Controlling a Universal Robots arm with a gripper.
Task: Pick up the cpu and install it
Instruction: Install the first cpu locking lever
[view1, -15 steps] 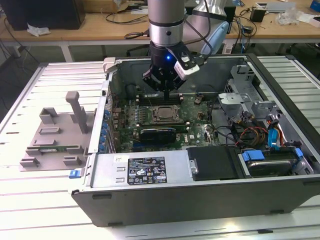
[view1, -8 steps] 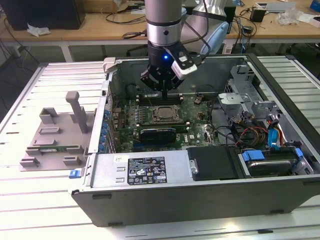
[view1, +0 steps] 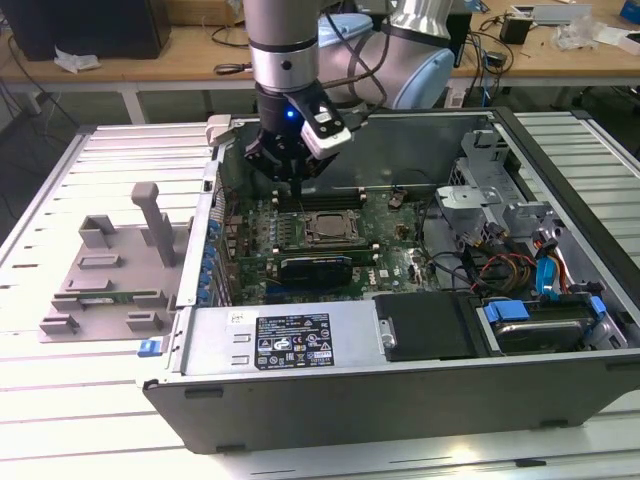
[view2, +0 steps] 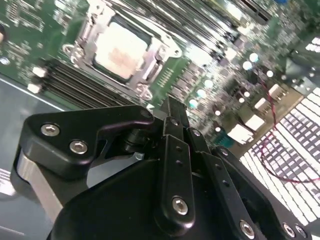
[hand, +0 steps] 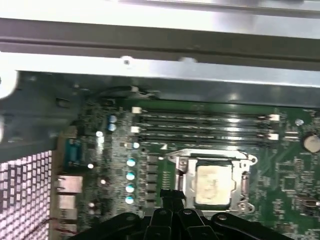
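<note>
Hovering over the open computer case (view1: 400, 390), the gripper (view1: 291, 180) is pinched narrow and empty, and the cpu (view1: 330, 228) lies in its socket.
In the exterior view, starting from the exterior view's left, a grey tray (view1: 110, 265) with upright posts lies on the worktop (view1: 60, 400) at 9 o'clock of the case. The gripper hangs over the green motherboard (view1: 390, 250) toward the case's 10 o'clock corner, jaws together with nothing between them. The cpu lies flat inside the metal socket frame, at about 4 o'clock from the gripper, near it but apart. Drive bays (view1: 520, 200) and cables occupy the 3 o'clock side. In both wrist views the pale silvery cpu (view2: 121, 50) (hand: 214, 186) sits beside the memory slots (hand: 200, 120), just beyond the closed gripper.
</note>
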